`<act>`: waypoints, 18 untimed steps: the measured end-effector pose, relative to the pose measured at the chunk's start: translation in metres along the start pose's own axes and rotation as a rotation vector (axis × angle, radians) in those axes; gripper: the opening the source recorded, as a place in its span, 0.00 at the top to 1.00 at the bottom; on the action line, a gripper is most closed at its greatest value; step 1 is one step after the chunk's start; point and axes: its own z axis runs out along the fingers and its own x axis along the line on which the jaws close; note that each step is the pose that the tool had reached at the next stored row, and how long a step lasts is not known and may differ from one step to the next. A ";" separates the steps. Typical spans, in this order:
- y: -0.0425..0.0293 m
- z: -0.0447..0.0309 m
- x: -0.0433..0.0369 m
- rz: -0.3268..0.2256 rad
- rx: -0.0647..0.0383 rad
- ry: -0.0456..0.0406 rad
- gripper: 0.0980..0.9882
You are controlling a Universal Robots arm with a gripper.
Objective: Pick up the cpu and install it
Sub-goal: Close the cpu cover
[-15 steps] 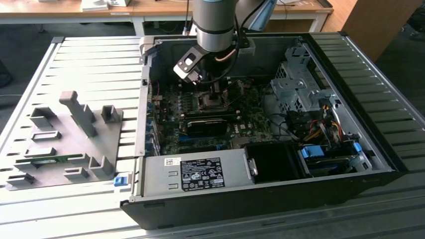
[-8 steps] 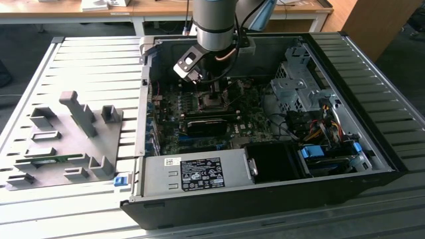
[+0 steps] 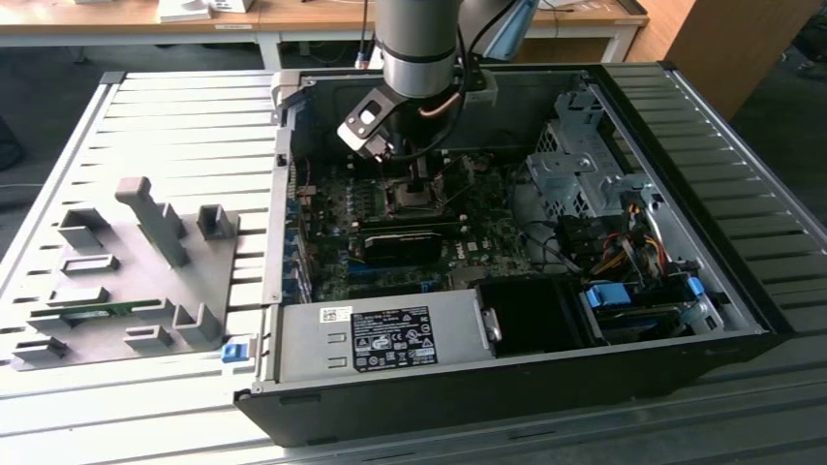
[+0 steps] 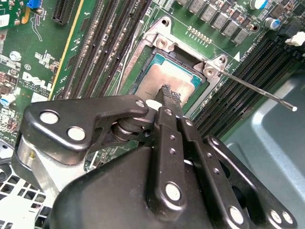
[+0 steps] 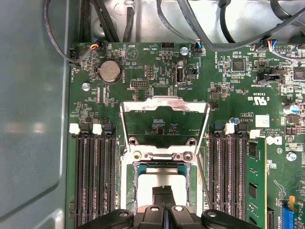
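A broad slatted metal table (image 3: 168,116) carried the open black computer case (image 3: 517,387), laid on its side so that its interior faced upward and could be reached from above; beside it, on the exterior view's left, a flat grey fixture plate (image 3: 213,276) with upright blocks sat well apart from the work; the silver-and-black robot arm (image 3: 416,39) reached straight down into the case, over the green motherboard (image 5: 157,67); on that board the silver metal retention frame (image 5: 164,105) stood hinged up and back, and the thin wire lever (image 4: 257,90) angled out to one side, evidently released so the socket lay open; the cpu (image 5: 162,179), a small flat square chip with a silvery-grey metal top, lay level inside the socket, apparently seated; the black two-fingered gripper (image 5: 165,193) hung directly over the chip's middle, its fingers brought together with nothing between them, tips at or just above the metal top; whether they touched it I could not tell.
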 end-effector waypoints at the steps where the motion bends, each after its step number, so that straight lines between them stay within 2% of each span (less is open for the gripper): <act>1: 0.0000 0.0000 0.0000 0.000 0.000 0.0002 0.99; 18: 0.0004 -0.0059 0.0002 0.000 0.001 0.0014 0.99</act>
